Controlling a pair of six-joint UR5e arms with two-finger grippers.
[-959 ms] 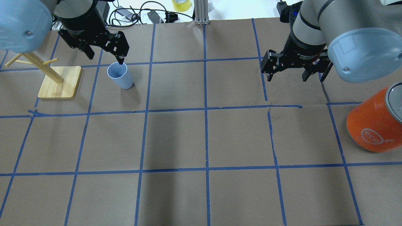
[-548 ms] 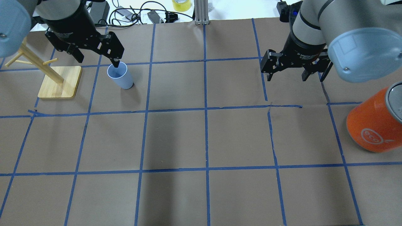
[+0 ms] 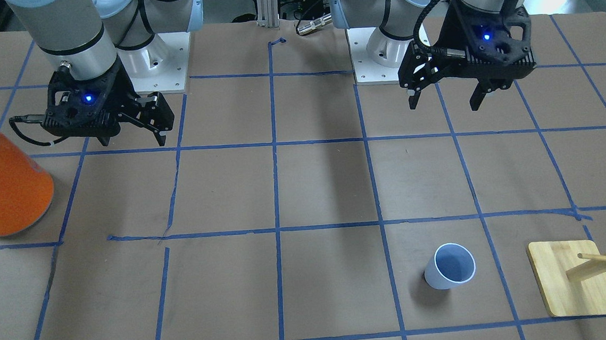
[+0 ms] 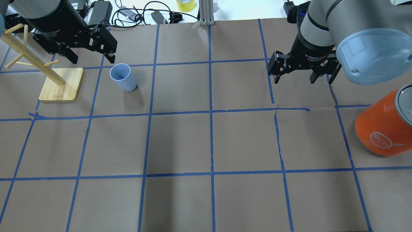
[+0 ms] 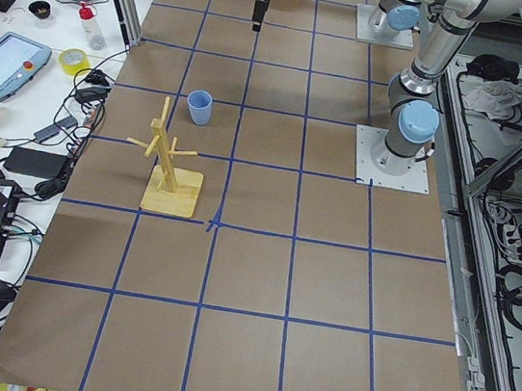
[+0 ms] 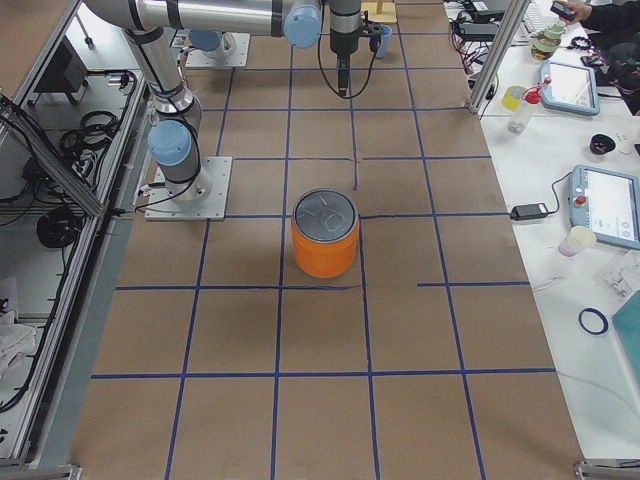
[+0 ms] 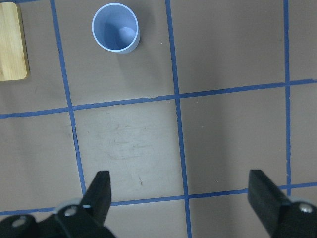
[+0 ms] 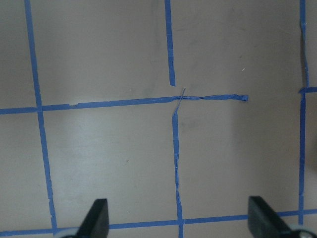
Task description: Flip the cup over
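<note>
The cup (image 4: 122, 77) is small and pale blue. It stands upright on the brown paper with its mouth up, and nothing touches it. It also shows in the front-facing view (image 3: 450, 266), the left wrist view (image 7: 115, 28) and the exterior left view (image 5: 198, 107). My left gripper (image 4: 91, 58) is open and empty, raised above the table behind and to the left of the cup; it also shows in the front-facing view (image 3: 443, 104) and its own wrist view (image 7: 181, 198). My right gripper (image 4: 293, 80) is open and empty over bare paper, far to the cup's right (image 3: 133, 140) (image 8: 179, 218).
A wooden peg stand (image 4: 61, 84) on a square base sits just left of the cup (image 3: 572, 279). A large orange can (image 4: 383, 127) with a silver top stands on the table's right side (image 3: 0, 186). Cables and a tape roll (image 4: 186, 4) lie beyond the far edge.
My left gripper has risen and pulled back to the left. The cup stands as before. The right arm has not moved.
</note>
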